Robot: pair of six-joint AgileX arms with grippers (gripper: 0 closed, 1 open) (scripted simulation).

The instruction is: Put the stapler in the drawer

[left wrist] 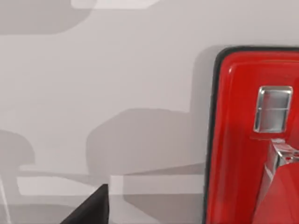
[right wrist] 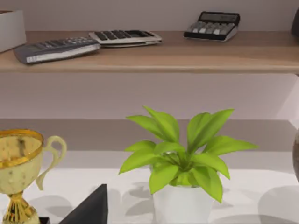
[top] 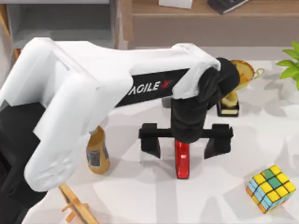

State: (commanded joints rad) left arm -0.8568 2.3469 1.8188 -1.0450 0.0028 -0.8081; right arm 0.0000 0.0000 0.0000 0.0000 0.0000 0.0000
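Left gripper (top: 182, 145) spread wide above the stapler (top: 182, 159) at mid-table.

The left arm reaches across from the top view's left, its two black fingers (top: 150, 140) standing well apart, one on each side of the red stapler, neither touching it; the stapler lies flat on the white table (top: 140, 200), its far end hidden under the wrist; in the left wrist view its glossy red body with a metal insert (left wrist: 252, 140) sits close below the camera; an amber bottle (top: 97, 154) stands to the left of the gripper, a gold trophy (top: 238, 86) behind it to the right, a colour cube (top: 271, 187) at the near right; the drawer (top: 60, 21), grey inside, sits at the far left, beside the brown shelf (top: 201, 14); a potted plant (right wrist: 182, 163) fills the right wrist view.
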